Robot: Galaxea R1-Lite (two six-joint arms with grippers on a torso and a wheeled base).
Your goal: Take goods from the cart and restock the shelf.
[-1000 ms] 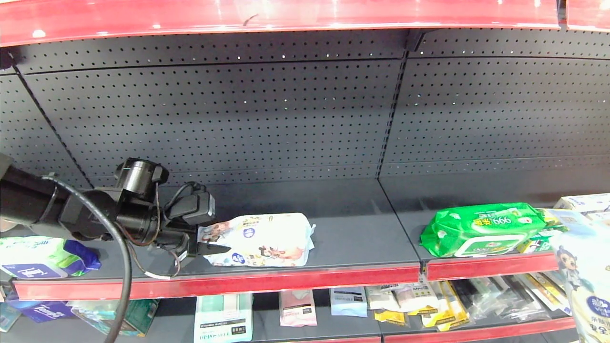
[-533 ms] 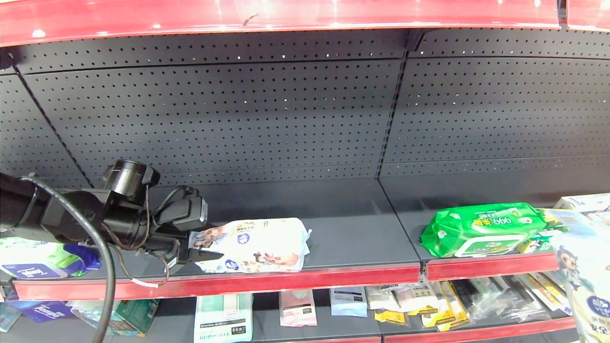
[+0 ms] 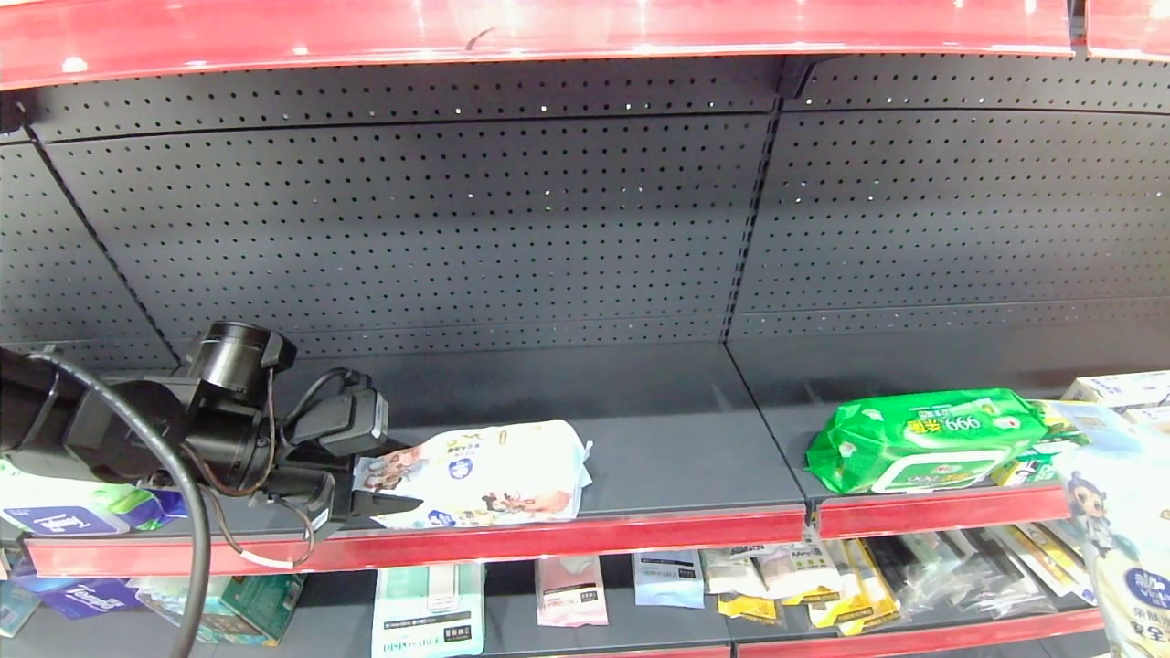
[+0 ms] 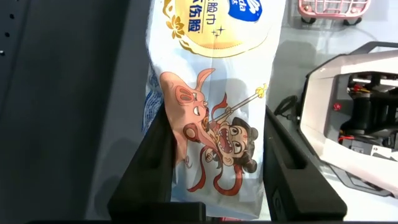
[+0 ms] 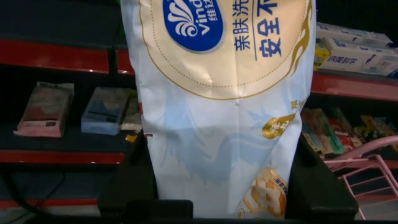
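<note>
A white wipes pack (image 3: 494,471) with cartoon figures lies flat on the dark middle shelf (image 3: 676,439), close to its red front edge. My left gripper (image 3: 384,471) is shut on the pack's left end; in the left wrist view the pack (image 4: 211,118) sits between the two black fingers of the left gripper (image 4: 217,124). My right gripper (image 5: 222,162) is shut on a second white pack (image 5: 224,124) with a blue logo. That pack (image 3: 1120,539) shows at the far right in the head view, in front of the shelf.
A green wipes pack (image 3: 923,439) and white boxes (image 3: 1120,388) lie on the shelf's right bay. Tissue packs (image 3: 64,503) sit at the far left. Several sachets (image 3: 571,589) lie on the shelf below. A pink cart (image 5: 367,174) stands by the right arm.
My left gripper has drawn back to the left, dragging the white wipes pack leftward and nearer the shelf's front edge. The right-hand pack has not moved.
</note>
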